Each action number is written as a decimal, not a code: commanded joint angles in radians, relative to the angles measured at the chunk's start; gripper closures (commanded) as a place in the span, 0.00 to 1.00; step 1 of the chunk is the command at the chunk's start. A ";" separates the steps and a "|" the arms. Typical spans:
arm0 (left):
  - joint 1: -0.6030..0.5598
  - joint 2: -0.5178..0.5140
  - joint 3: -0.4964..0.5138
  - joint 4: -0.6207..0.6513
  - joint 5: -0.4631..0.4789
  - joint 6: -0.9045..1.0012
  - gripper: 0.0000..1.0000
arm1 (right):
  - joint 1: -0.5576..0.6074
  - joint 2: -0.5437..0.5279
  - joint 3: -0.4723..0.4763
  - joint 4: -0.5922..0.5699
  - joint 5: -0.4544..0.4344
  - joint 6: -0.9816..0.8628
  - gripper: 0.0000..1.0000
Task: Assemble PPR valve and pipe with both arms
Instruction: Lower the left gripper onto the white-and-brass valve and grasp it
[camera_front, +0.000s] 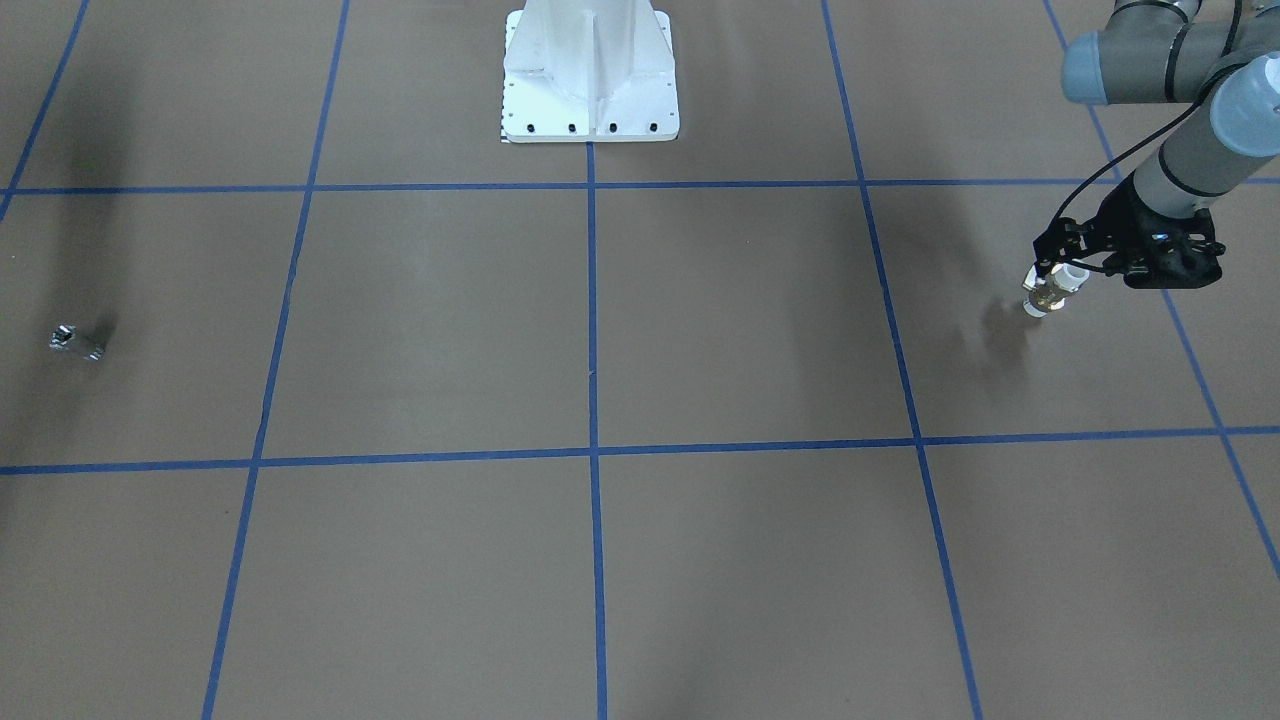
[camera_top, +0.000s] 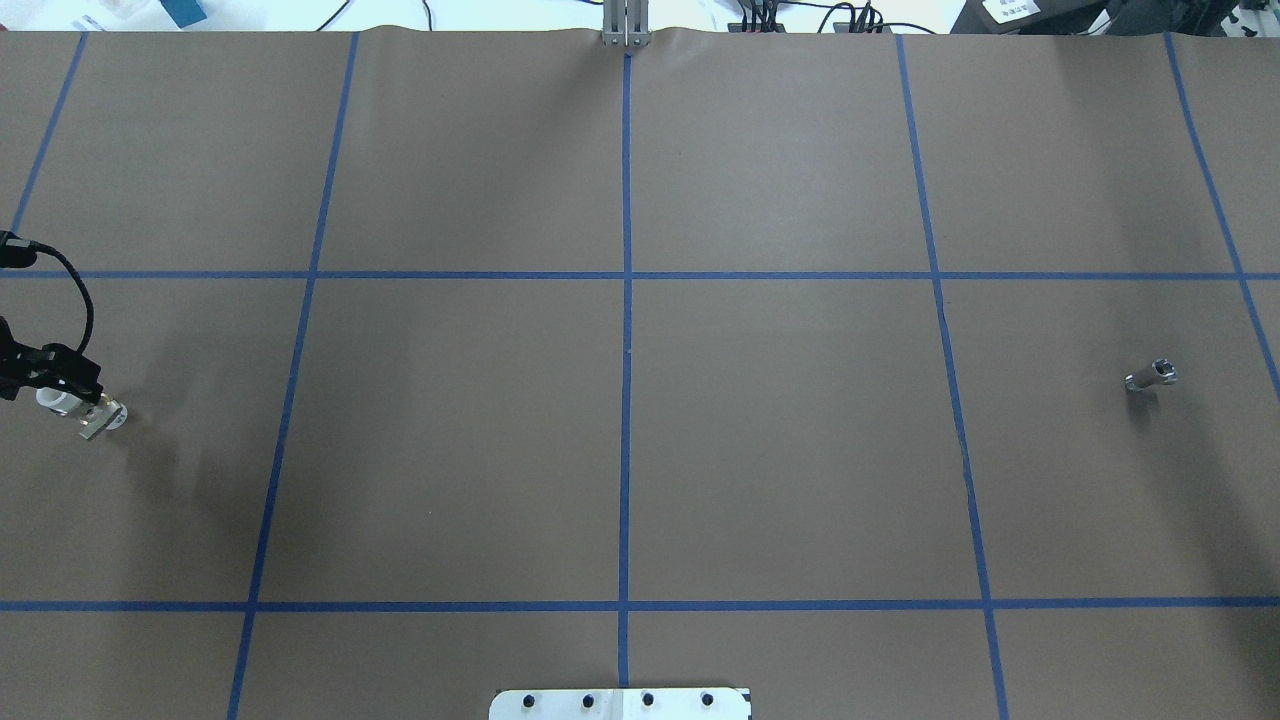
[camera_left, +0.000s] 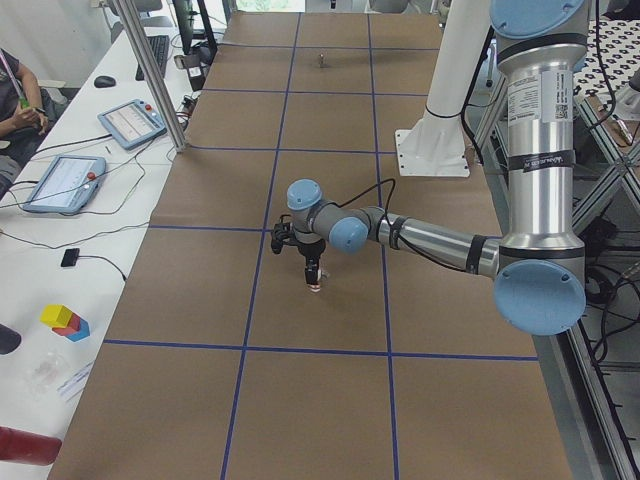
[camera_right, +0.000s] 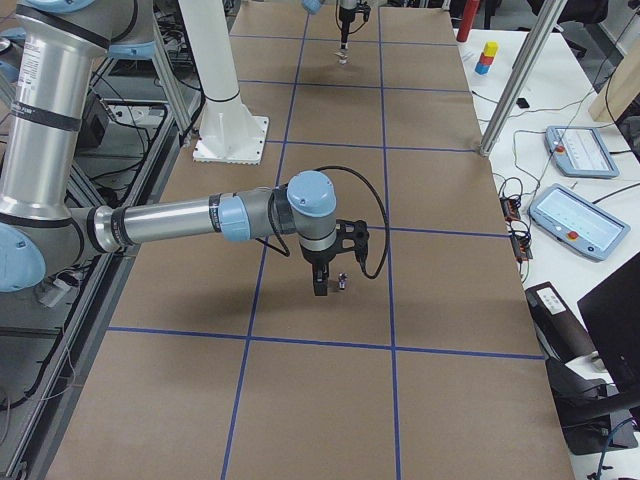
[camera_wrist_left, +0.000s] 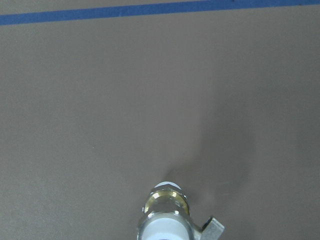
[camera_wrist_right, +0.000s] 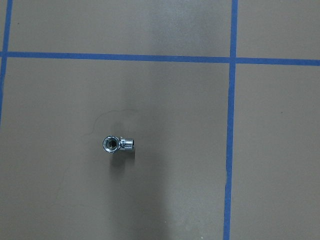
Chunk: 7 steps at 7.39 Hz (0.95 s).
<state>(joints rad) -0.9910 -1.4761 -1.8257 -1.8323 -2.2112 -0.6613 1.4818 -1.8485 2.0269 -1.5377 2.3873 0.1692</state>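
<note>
Closing on the single valve (camera_front: 1050, 290) with the left gripper (camera_front: 1055, 273), near the worktop's (camera_top: 780, 450) left end; tilted in the front view, with one white ring up by the fingers, the brass middle below it and the other ring lowest, and with a shadow thrown a little aside. Cannot tell whether spread or closed for the right gripper (camera_right: 322, 287): shown only in the right side view, pointing down just beside the single pipe (camera_right: 342, 283), with contact unclear. Counting outward: two arms, two grippers, one valve, one pipe, one white pedestal (camera_front: 590, 90). Well apart for valve and pipe, towards opposite ends of the worktop, with blue tape lines (camera_front: 592, 300) crossing between. From the front and overhead: left gripper and valve at one edge, pipe lying on the brown surface towards the other. From the left wrist: valve seen almost end-on at the bottom edge, with white end, brass band, nearer white ring and a small lug at lower right, detail lost in the wider views. From the right wrist: pipe seen from above, with a dark round bore at one end and a short ridged stub beside it, inside one taped square. From the left side: pipe only a speck at the far end.
</note>
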 joint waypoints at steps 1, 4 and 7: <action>0.000 0.000 0.008 -0.001 -0.004 -0.001 0.17 | 0.000 0.000 0.001 -0.001 0.004 0.000 0.00; 0.000 0.002 0.014 -0.001 -0.002 -0.001 0.51 | 0.000 0.000 0.003 0.001 0.004 0.000 0.00; -0.003 -0.006 -0.003 0.004 -0.056 -0.004 1.00 | 0.002 0.002 0.009 0.002 0.013 0.001 0.00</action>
<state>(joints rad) -0.9915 -1.4764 -1.8208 -1.8311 -2.2364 -0.6659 1.4821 -1.8472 2.0316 -1.5361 2.3953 0.1697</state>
